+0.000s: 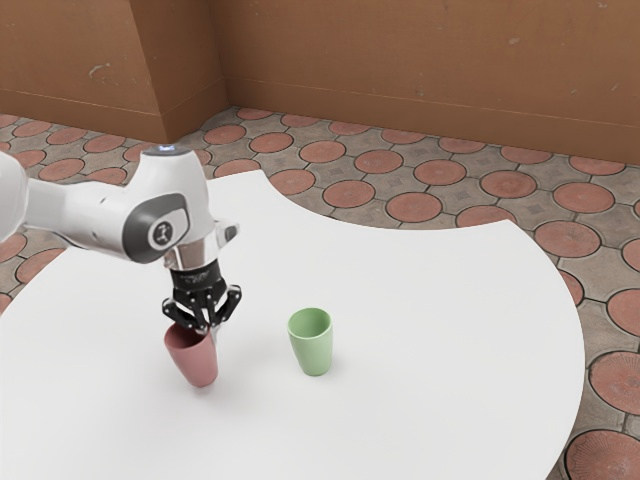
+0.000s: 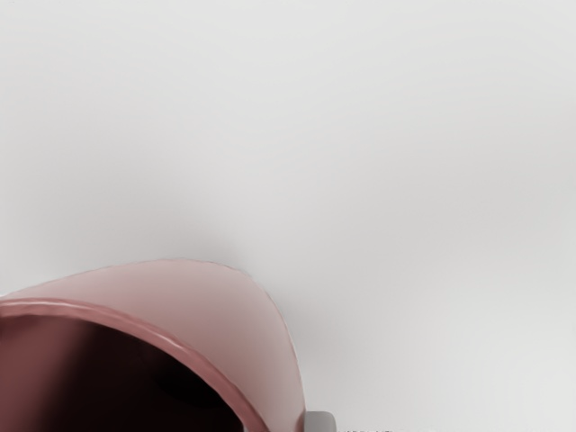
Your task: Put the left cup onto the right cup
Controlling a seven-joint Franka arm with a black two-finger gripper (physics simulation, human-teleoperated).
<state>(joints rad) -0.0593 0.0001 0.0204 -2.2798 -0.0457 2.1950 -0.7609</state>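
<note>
Done: pink cup (image 1: 194, 360) is clasped at its rim by the gripper (image 1: 203, 322) and held tilted.
Left: placement onto the green cup (image 1: 311, 343), standing apart at the exterior view's right.

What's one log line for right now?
gripper: shut on pink cup rim | pink cup: tilted | green cup: upright, apart

Matt red cup (image 1: 196, 364), smooth table (image 1: 430, 320)

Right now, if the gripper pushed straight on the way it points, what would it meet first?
The red cup, whose rim the gripper seems to grip; under that, the white table. The green cup stands off that line, toward the exterior view's right.
</note>
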